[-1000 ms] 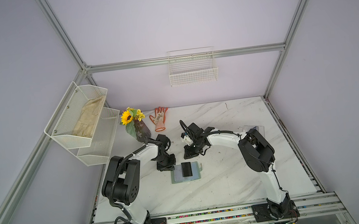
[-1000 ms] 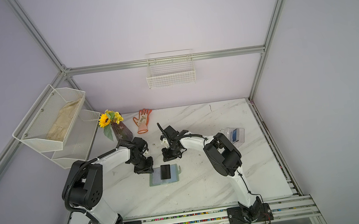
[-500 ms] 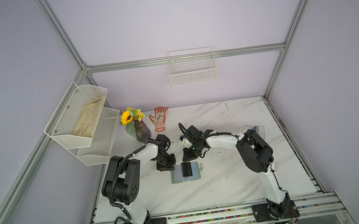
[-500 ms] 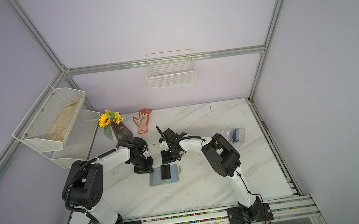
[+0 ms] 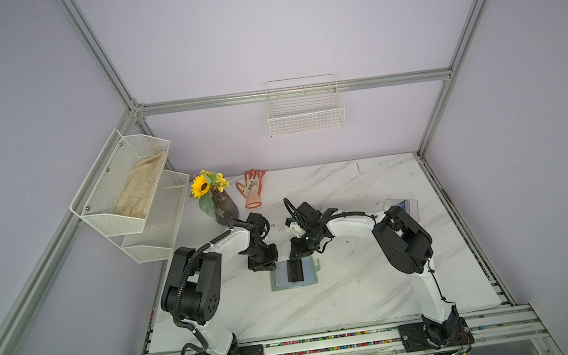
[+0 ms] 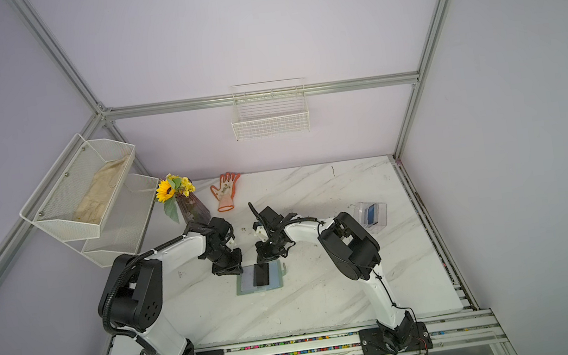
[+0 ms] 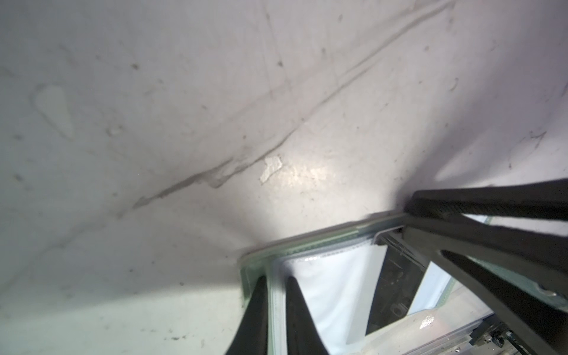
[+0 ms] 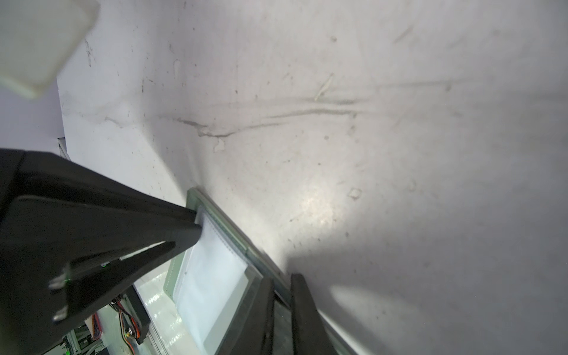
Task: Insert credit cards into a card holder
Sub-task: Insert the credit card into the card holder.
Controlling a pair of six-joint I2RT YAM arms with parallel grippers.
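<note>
sunflower vase (image 5: 224, 209), orange glove (image 5: 252, 187) beside it, wall basket (image 5: 306, 122), mesh shelf (image 5: 111, 223) (pale cloth (image 5: 140, 188) inside), clear box (image 6: 383, 217)

my two top views: high above 6 o'clock, facing down over the whole table (image 5: 363, 297), nearly identical. my wrist views: very close, low, sharing the card holder (image 7: 247, 276) and black credit card (image 7: 396, 282).

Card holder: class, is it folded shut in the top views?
No, the card holder lies spread open and flat, with a black card lying across its inside.
</note>
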